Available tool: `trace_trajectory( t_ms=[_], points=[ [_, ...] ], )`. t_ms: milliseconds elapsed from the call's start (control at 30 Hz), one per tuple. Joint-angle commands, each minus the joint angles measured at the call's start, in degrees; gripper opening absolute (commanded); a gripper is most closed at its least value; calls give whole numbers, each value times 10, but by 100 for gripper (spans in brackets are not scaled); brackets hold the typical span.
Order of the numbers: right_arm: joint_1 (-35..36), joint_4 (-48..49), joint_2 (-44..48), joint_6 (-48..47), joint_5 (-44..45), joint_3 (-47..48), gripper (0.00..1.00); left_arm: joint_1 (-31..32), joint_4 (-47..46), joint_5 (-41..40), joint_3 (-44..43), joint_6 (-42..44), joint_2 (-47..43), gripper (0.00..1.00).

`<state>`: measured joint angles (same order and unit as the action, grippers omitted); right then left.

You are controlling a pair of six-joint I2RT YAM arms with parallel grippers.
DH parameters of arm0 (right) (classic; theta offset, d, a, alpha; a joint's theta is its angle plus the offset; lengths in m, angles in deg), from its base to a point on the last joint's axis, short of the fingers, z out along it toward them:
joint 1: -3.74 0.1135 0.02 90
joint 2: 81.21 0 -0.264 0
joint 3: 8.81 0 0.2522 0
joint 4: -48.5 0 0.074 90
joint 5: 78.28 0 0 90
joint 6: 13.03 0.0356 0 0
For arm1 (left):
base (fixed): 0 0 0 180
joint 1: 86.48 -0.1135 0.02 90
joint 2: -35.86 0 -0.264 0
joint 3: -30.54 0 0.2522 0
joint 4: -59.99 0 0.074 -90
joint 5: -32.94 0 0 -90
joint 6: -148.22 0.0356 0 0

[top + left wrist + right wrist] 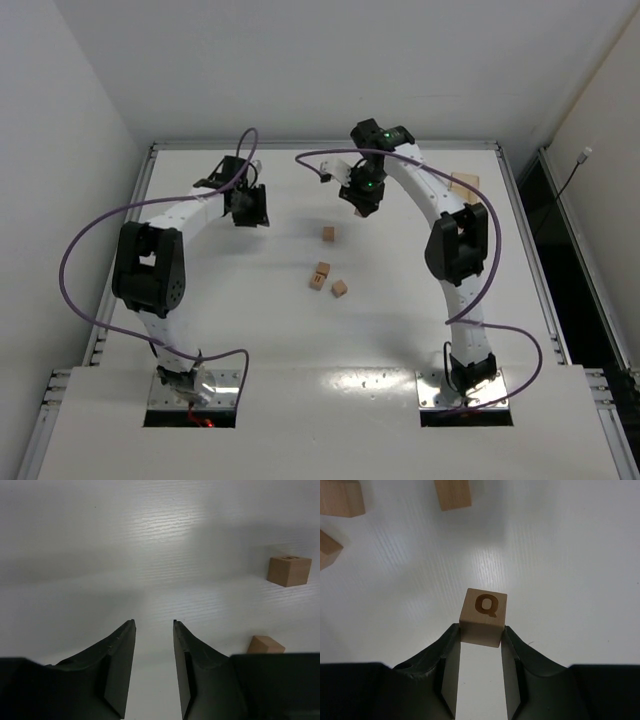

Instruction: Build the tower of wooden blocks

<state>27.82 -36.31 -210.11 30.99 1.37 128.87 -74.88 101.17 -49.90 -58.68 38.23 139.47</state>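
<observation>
My right gripper (481, 630) is shut on a tan wood block (483, 616) marked Q, pinched at the fingertips. In the top view this gripper (362, 203) hangs over the far middle of the table. Nearer lie one cube (328, 234), another cube (340, 288) and a longer tan piece with dark marks (320, 275); I cannot tell whether that piece is two stacked cubes. No upright tower shows. My left gripper (154, 624) has its jaws drawn in to a narrow gap with nothing between them. It sits at the far left (250, 205), with two cubes (289, 571) (266, 645) off to its right.
A flat pale wooden slab (464, 184) lies at the far right, beside the right arm. Purple cables loop over both arms. The white table (250, 320) has a raised metal rim along its left, far and right sides.
</observation>
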Motion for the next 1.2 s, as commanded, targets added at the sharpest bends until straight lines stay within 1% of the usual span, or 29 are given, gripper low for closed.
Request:
trace_trajectory(
  t_ms=[0,33,67,100,133,167,233,267,300,367,433,567,600,667,833,967,1167],
  points=[
    [-11,22,30,47,-19,13,0,-4,-11,8,-15,-5,-1,34],
    [-22,38,30,84,-19,0,0,8,-11,2,-21,-11,-1,45],
    [-22,54,41,102,-13,-16,0,18,-11,-6,-27,-21,-1,50],
    [-30,70,51,122,5,-36,0,30,-11,-34,-27,-28,-1,54],
    [-39,102,63,144,16,-71,0,42,-11,-48,-33,-35,-1,59],
    [-45,113,83,177,23,-85,0,67,-11,-60,-33,-50,-1,65],
    [-62,142,100,213,38,-120,0,95,-11,-102,-41,-68,4,71],
    [-62,151,108,248,67,-130,0,121,-11,-114,-51,-80,16,73],
    [-71,151,114,259,78,-138,0,134,2,-145,-59,-90,21,74],
    [-82,163,122,288,97,-156,0,171,12,-175,-86,-109,34,74],
    [-97,168,138,301,110,-174,0,191,18,-206,-109,-118,53,74],
    [-113,180,150,339,139,-195,0,232,29,-230,-151,-131,88,69],
    [-122,180,150,345,140,-195,0,232,34,-230,-160,-131,97,67],
    [-135,180,155,358,152,-200,0,237,34,-230,-180,-131,119,67],
    [-161,180,160,358,147,-211,0,249,40,-230,-223,-131,168,66],
    [-172,174,160,358,135,-216,0,255,40,-225,-247,-131,190,66],
    [-193,168,166,358,122,-227,0,280,40,-225,-267,-131,216,66]
  ],
)
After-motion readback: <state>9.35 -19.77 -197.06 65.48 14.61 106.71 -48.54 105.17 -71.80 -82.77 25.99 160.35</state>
